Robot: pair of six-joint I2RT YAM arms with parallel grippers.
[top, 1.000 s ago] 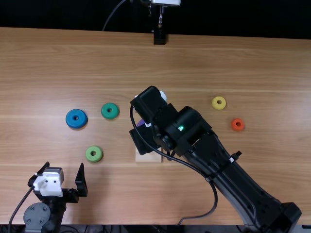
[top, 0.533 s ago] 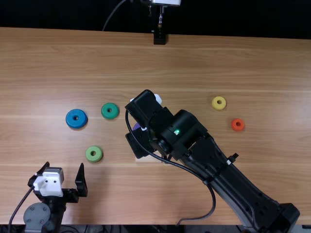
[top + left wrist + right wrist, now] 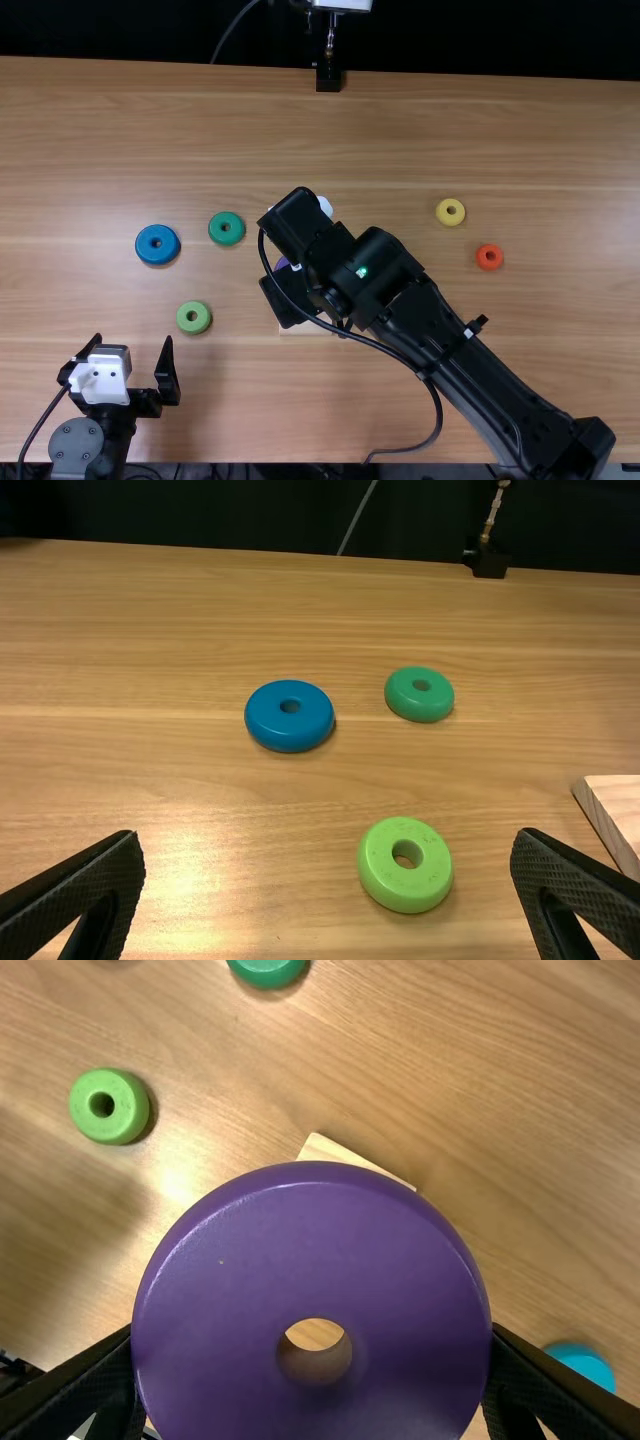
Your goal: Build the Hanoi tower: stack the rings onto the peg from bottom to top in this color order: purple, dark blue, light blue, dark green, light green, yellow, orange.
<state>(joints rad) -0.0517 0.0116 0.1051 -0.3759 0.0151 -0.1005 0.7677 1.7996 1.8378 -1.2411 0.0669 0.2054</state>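
Right gripper (image 3: 300,222): reaching in over the pale wooden base (image 3: 306,329), its fingers (image 3: 80,1385) closed on opposite sides of a ring.
Thick round purple ring (image 3: 310,1240): gripped by those fingers, its broad face and centre hole towards the wrist camera (whether it touches the base, I can't tell).
Left gripper (image 3: 133,340): at the table's near left, fingers spread wide apart.
Shiny dark blue ring (image 3: 157,244): flat on the table (image 3: 380,130), leftmost of the rings in the top view.
Smaller dark green ring (image 3: 226,228): flat, to the right of the dark blue one and apart from it.
Light green ring (image 3: 194,317): flat, nearer the table's near edge than those two, left of the base.
Light blue ring (image 3: 583,1364): on the table, partly in sight in the right wrist view.
Small yellow ring (image 3: 450,212): flat, right of the base.
Small orange ring (image 3: 489,257): flat, near the yellow one, a little further right and nearer the front.
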